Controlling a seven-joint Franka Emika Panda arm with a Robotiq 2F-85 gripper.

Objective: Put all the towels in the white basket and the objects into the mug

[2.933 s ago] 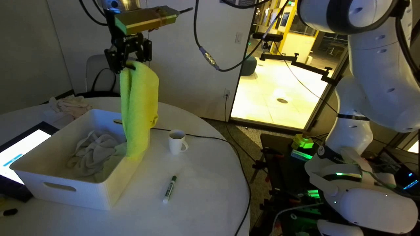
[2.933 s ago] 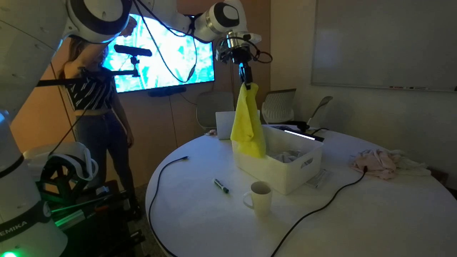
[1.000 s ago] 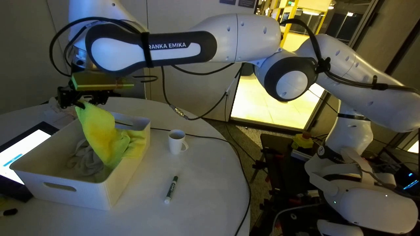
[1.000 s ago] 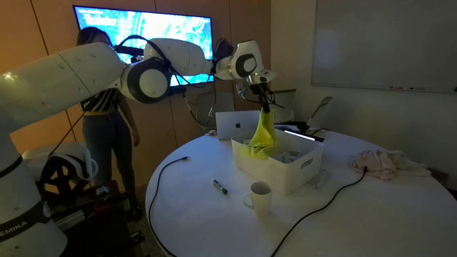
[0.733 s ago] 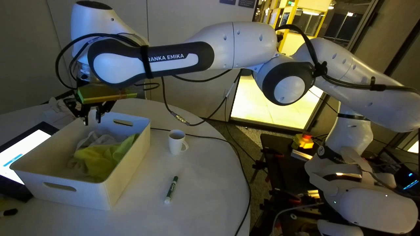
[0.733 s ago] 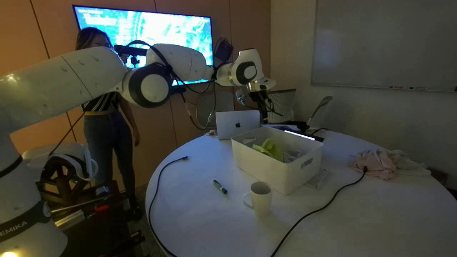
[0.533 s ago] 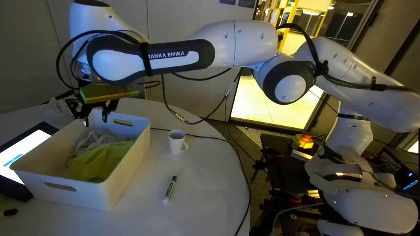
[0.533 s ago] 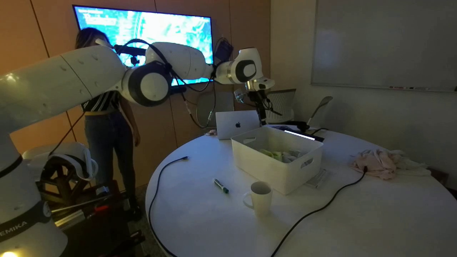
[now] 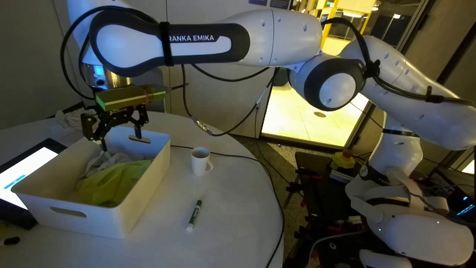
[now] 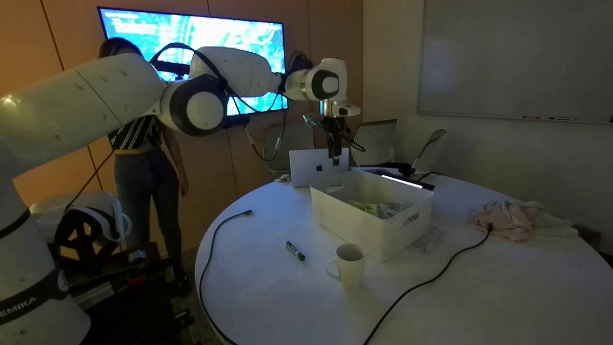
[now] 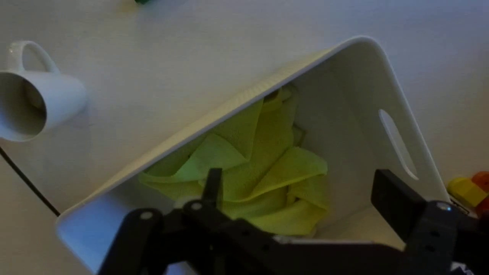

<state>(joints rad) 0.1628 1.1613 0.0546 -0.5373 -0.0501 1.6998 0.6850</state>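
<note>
The yellow-green towel [image 11: 267, 168] lies crumpled inside the white basket [image 9: 143, 193]. Next to it in the basket is a greyish towel [image 9: 106, 160], partly covered. My gripper [image 9: 121, 141] hangs over the basket's far part with its jaws wide apart; in the wrist view nothing sits between the fingers [image 11: 397, 206], only the basket's inside behind them. The white mug [image 10: 352, 268] stands upright on the table beside the basket, its handle outward. A green-capped marker [image 9: 194, 216] lies on the table in front of the mug. Pale pink and whitish cloths [image 10: 507, 218] are heaped across the table.
A lit tablet [image 9: 26, 178] sits against the basket's side. A laptop [image 10: 316, 167] stands behind the basket. Black cables [image 10: 431, 278] cross the table. Yellow and orange pieces [image 11: 468, 191] show at the wrist view's edge. A dark-tipped item [image 9: 11, 241] lies at the table's near side.
The yellow-green towel, earlier hanging from my gripper over the basket's rim, has dropped into the basket. The jaws have opened, and the gripper has since risen slightly and turned more upright.
</note>
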